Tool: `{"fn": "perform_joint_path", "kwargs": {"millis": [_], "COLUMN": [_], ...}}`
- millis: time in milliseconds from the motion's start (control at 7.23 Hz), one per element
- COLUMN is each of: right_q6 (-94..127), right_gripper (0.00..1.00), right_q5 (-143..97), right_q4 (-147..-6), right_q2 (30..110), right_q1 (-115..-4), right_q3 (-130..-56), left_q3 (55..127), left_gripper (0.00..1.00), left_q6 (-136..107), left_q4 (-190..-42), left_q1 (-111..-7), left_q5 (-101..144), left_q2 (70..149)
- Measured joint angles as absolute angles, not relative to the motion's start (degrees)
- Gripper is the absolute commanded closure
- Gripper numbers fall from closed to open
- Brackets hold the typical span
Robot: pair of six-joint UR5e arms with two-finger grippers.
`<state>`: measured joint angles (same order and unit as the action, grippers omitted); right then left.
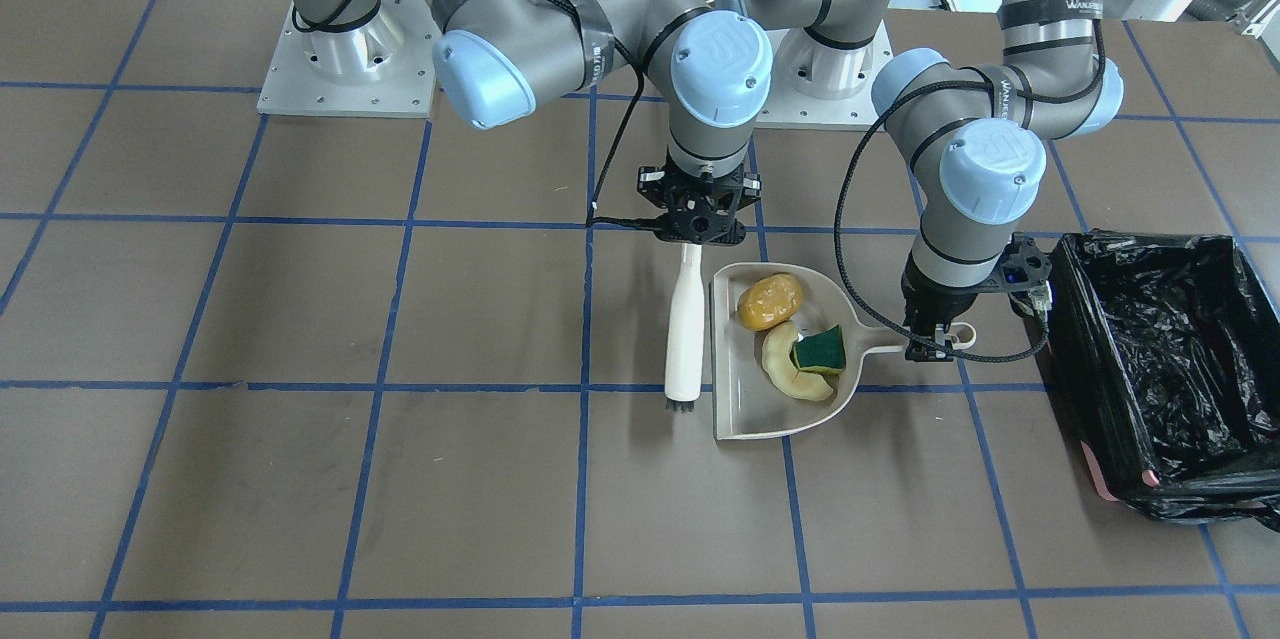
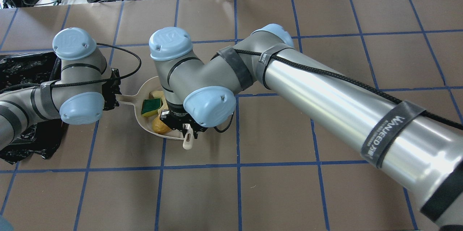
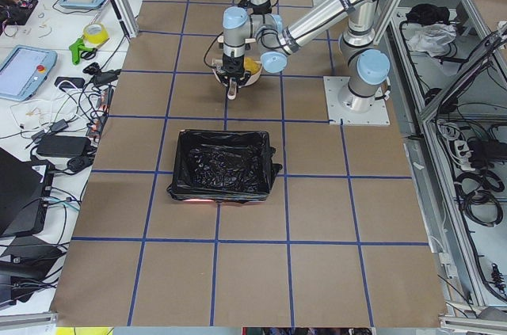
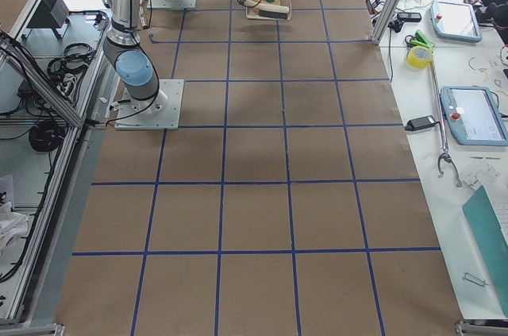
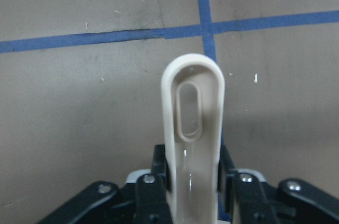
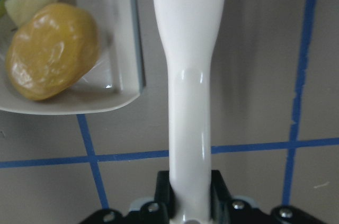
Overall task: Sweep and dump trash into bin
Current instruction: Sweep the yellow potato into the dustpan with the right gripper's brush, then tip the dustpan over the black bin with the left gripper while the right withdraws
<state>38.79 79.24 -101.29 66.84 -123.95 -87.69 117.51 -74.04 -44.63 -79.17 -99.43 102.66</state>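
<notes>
Exterior front-facing view gives us the whole play: the beige plastic dustpan (image 1: 740, 404) sits flat on the brown table (image 1: 300, 479) with all three bits of trash inside. The orange-brown potato-like lump (image 1: 770, 301) is nearest the robot, the pale yellow curved crescent slice (image 1: 785, 371) is beside it, and the small green-and-yellow sponge piece (image 1: 821, 350) overlaps the crescent. Sweeping looks finished to me; the dump is what's left.

The left gripper (image 1: 935, 347) is pinched on the end of the pan's handle, and the left wrist camera confirms it, with the handle clamped between both pads. The right gripper (image 1: 697, 231) is closed around the white-handled brush (image 1: 685, 329), which runs alongside the pan's open lip with its bristles pointing away from the robot.

Now the key line: the handle points straight at the rectangular bin lined with crinkled black plastic (image 1: 1075, 349). The bin sits just beyond the left gripper on the robot's left, near but apart. So the left arm is the nearer one. The lip faces away from the bin, so I'd expect a lift over the wall and a swing to tip the load in.
</notes>
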Motion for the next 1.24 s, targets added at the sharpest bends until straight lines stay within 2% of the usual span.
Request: {"fn": "perform_joint_path", "kwargs": {"millis": [277, 691, 968, 1245], "right_q6": [30.0, 13.91, 3.0, -5.93], "right_gripper": [0.98, 0.99, 1.0, 1.0], "right_q5": [83.5, 90.04, 91.65, 93.62], "right_q4": [-95.18, -93.48, -93.88, -94.13], "right_q2": [72.19, 74.54, 74.54, 73.82], "right_q1": [-116.21, -101.18, -90.88, -82.57], "right_q3": [-89.55, -91.38, -91.47, -91.55], "left_q3": [115.03, 101.21, 95.14, 92.42], "left_gripper": [1.0, 1.0, 1.0, 1.0], "left_q6": [-73.58, -72.64, -67.68, -58.22], "left_q4": [-47.56, -64.64, -69.31, -73.02], "left_q1": [-78.74, -76.76, -71.59, -63.04], "left_q5": [-95.15, -89.76, -85.19, -81.77], "left_q2": [102.57, 102.13, 101.81, 101.31]}}
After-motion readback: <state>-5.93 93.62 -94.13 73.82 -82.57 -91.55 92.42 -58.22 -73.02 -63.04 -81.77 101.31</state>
